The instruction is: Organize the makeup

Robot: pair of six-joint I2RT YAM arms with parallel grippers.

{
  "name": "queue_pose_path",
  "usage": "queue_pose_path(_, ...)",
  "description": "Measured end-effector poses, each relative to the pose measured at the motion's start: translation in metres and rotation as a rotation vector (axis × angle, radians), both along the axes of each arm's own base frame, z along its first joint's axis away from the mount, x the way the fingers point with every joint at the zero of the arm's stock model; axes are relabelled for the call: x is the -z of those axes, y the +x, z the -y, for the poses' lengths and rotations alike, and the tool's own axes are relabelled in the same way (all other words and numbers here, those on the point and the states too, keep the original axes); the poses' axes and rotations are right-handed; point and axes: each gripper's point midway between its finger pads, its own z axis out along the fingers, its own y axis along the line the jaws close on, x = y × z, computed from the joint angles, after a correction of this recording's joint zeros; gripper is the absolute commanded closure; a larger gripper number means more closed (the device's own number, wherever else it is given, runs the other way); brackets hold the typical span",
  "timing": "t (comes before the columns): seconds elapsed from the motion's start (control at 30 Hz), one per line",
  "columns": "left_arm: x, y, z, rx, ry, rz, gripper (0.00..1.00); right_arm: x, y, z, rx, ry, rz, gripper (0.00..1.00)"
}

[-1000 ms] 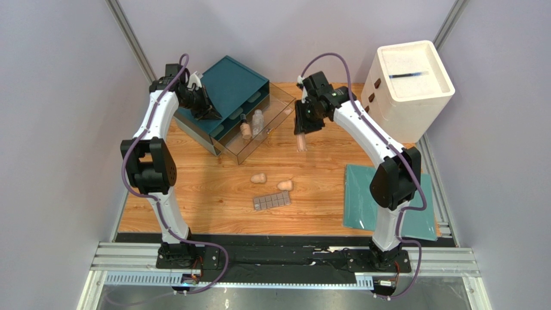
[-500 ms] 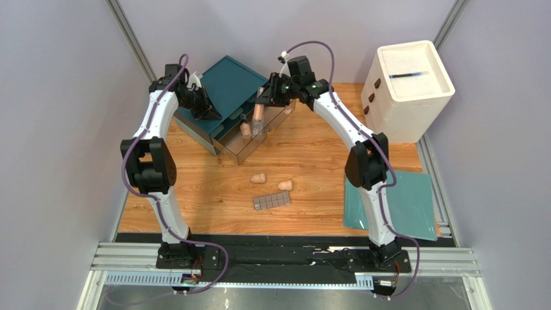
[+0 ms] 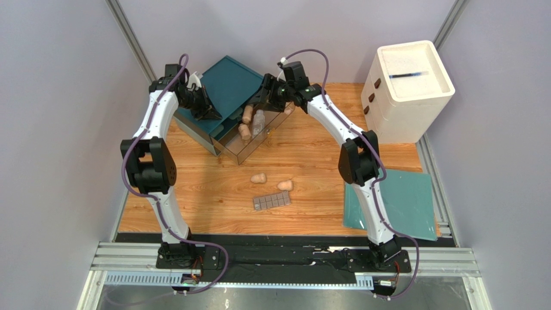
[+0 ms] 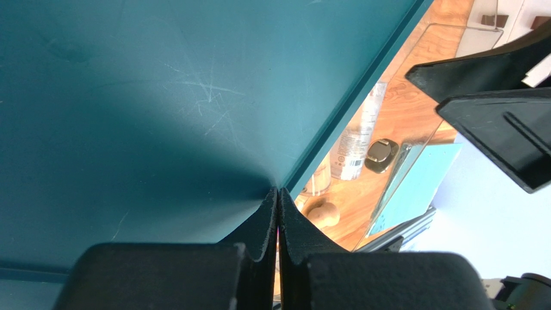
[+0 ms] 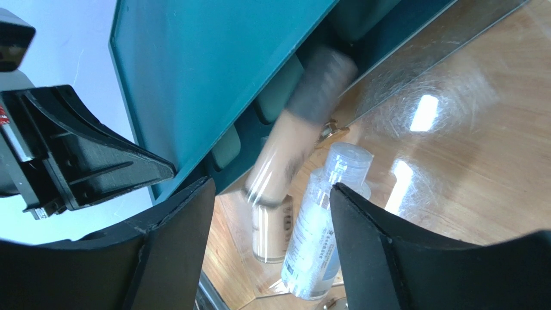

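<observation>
Right gripper (image 5: 270, 194) jaws apart above clear drawer (image 3: 271, 126).
Blurred beige bottle (image 5: 288, 145) between them, ungripped; left gripper (image 4: 278, 197) fingers together against teal box (image 4: 162, 97).

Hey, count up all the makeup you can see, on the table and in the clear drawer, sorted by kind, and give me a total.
Tan bottles: 2
Clear bottle: 1
Sponges: 2
Palette: 1
Total: 6
</observation>
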Motion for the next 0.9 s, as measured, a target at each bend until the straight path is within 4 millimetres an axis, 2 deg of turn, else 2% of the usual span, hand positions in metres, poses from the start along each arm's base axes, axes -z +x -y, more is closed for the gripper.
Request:
queue_pose_path(0.07,0.0,0.0,0.0,0.0,0.0,0.0,1.0,-0.005,0.0,0.002,0.011,-0.003,0.009,0.31)
queue_pose_path(0.17,0.0,0.0,0.0,0.0,0.0,0.0,1.0,-0.014,-0.001,0.007,0.025,-0.004,0.024,0.39)
queue_pose_path(0.23,0.0,0.0,0.0,0.0,0.0,0.0,1.0,-0.022,-0.006,0.013,0.034,-0.006,0.029,0.55)
queue_pose_path(0.27,0.0,0.0,0.0,0.0,0.0,0.0,1.0,-0.026,-0.008,0.016,0.037,-0.008,0.033,0.68)
queue_pose_path(0.3,0.0,0.0,0.0,0.0,0.0,0.0,1.0,-0.034,-0.013,0.021,0.045,0.001,0.037,0.92)
queue_pose_path(0.33,0.0,0.0,0.0,0.0,0.0,0.0,1.0,-0.038,-0.016,0.025,0.049,0.001,0.04,1.0)
queue_pose_path(0.5,0.0,0.0,0.0,-0.001,-0.001,-0.001,1.0,-0.064,-0.044,0.06,0.075,0.058,0.025,1.0)
queue_pose_path(0.6,0.0,0.0,0.0,-0.002,-0.001,-0.002,1.0,-0.064,-0.055,0.079,0.083,0.079,0.003,1.0)
queue_pose_path(0.67,0.0,0.0,0.0,-0.002,-0.001,-0.003,1.0,-0.053,-0.058,0.09,0.088,0.083,-0.026,1.0)
queue_pose_path(0.77,0.0,0.0,0.0,-0.002,-0.002,-0.002,1.0,-0.021,-0.067,0.098,0.083,0.072,-0.11,1.0)
queue_pose_path(0.9,0.0,0.0,0.0,-0.002,-0.002,-0.003,1.0,0.018,-0.087,0.097,0.059,0.062,-0.238,1.0)
